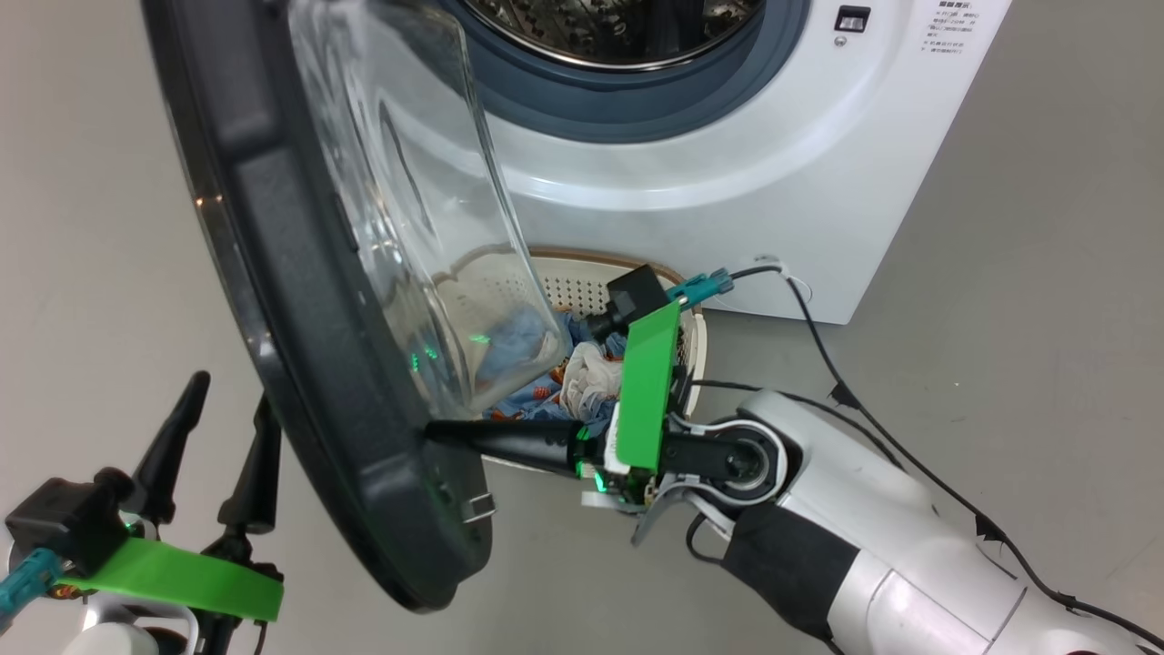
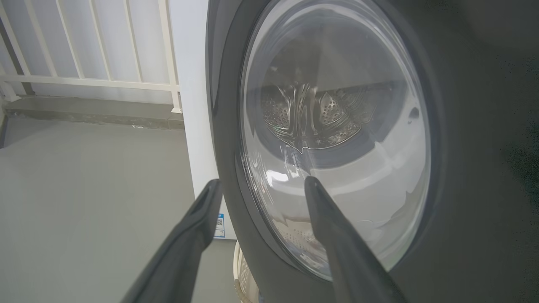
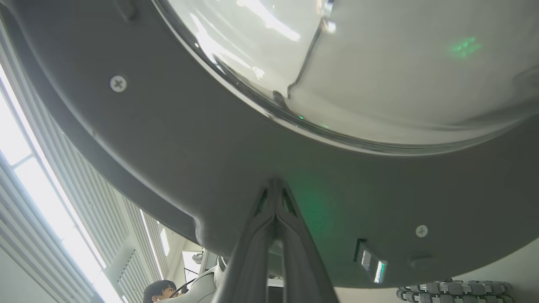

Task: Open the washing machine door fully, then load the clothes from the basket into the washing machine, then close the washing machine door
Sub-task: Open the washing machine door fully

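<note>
— Where is the washing machine door point(image 1: 300, 300)?

— Swung out from the washing machine point(image 1: 727, 182), nearly edge-on to the head camera, with its glass bowl facing the drum point(image 1: 600, 27).

— And the right claw point(image 1: 436, 430)?

— Closed, its two fingers pressed together and holding nothing. The tip touches the door's dark inner face, just below the glass bowl.

— The left claw point(image 1: 232, 389)?

— Open and empty, on the door's outer side near its lower edge. Whether it touches the door, I cannot tell.

— The clothes point(image 1: 582, 377)?

— In the basket point(image 1: 582, 273), which sits on the floor against the machine's front, below the opening. Light blue fabric with orange prints lies there with a white piece beside it, partly seen through the glass.
</note>
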`<state>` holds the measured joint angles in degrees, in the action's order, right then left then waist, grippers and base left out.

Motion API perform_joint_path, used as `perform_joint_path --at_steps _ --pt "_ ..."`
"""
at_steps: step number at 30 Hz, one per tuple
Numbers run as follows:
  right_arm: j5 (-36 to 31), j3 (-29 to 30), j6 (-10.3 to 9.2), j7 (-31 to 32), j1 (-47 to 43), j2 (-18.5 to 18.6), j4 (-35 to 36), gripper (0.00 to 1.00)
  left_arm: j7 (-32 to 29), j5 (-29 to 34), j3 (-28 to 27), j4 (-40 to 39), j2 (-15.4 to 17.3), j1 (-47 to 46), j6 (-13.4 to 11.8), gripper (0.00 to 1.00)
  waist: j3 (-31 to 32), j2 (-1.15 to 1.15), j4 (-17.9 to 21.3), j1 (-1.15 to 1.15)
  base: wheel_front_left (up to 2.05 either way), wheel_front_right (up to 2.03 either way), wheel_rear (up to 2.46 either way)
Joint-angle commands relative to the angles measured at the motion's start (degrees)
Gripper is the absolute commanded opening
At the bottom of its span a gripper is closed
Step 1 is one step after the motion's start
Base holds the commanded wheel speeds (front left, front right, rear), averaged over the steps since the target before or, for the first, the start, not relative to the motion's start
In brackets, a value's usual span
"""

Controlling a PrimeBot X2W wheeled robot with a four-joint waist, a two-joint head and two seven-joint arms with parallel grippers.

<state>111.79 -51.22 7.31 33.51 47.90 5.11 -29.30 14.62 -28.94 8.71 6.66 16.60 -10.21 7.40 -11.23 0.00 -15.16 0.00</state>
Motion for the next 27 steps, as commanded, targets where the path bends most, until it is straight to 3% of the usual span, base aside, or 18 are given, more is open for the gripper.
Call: perform_joint_path --at_steps 1,9,27 --pt "1.2 -1.0 0.18 -0.8 -0.6 -2.2 2.2 0.0 0.4 0.8 -2.6 -1.0 1.6 -0.3 0.1 1.0 0.2 0.0 0.1 0.0 0.0 0.0 0.0" --pt "4.4 -4.1 0.18 -4.8 -0.9 -0.6 4.1 0.0 0.4 1.1 -3.2 -1.0 1.3 0.3 0.1 1.0 1.1 0.0 0.8 0.0 0.0 0.0 0.0" --pt "9.6 -7.1 0.18 -15.9 -4.5 9.3 12.6 0.0 0.4 2.1 -5.8 -1.0 1.1 2.8 0.1 1.0 4.2 0.0 4.7 0.0 0.0 0.0 0.0"
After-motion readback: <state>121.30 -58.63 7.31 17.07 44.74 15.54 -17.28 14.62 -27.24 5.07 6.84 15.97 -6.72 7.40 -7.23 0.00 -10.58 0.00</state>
